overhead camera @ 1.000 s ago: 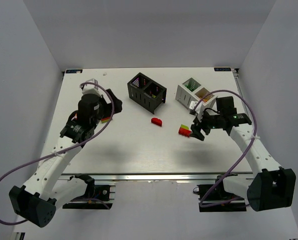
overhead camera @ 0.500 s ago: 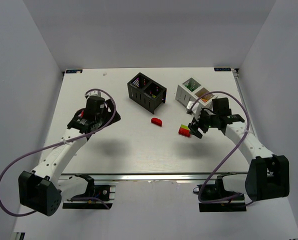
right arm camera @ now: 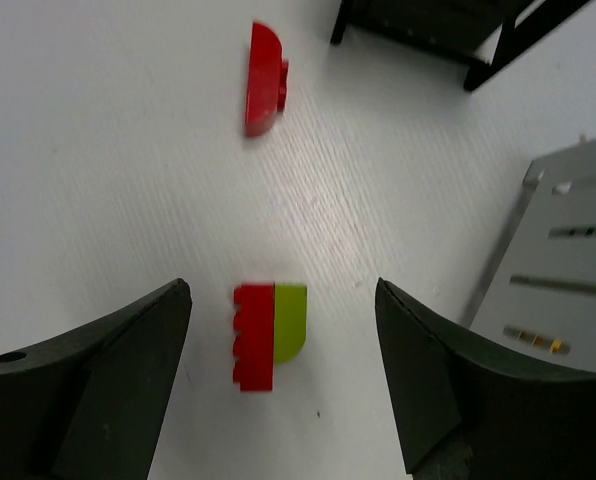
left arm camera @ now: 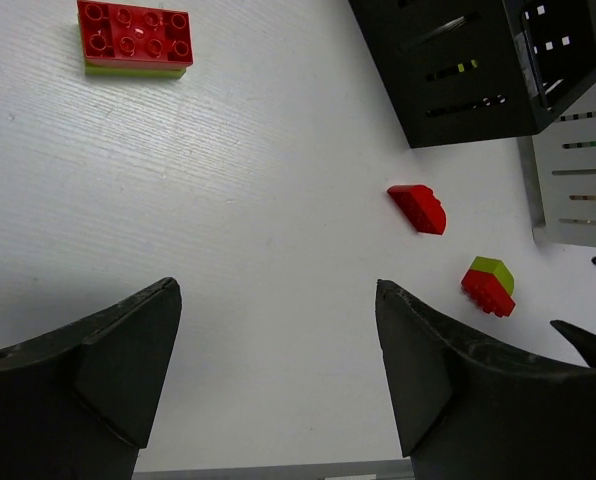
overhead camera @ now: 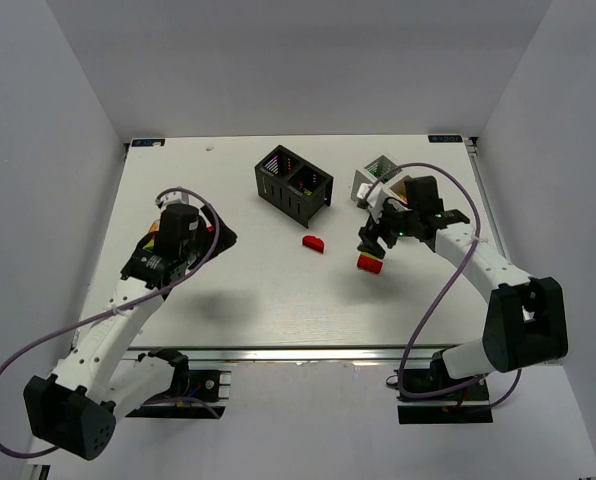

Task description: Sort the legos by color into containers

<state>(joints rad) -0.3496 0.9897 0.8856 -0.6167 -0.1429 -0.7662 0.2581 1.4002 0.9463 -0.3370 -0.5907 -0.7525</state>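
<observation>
Legos (overhead camera: 369, 262) lay loose in front of the black bin (overhead camera: 293, 183). A curved red one (left arm camera: 418, 208) sat near its front corner, a red-green stack (right arm camera: 268, 335) farther right, and a flat red-on-green brick (left arm camera: 133, 38) well to its left. The right gripper (right arm camera: 280, 290) hung spread and empty over the stack. The left gripper (left arm camera: 276, 290), left of the bin, was spread and empty too.

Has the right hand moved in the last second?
Yes. Seen from above, the right hand shifted left and farther back, nearer the white bin, and now sits over the red-and-green brick.
</observation>
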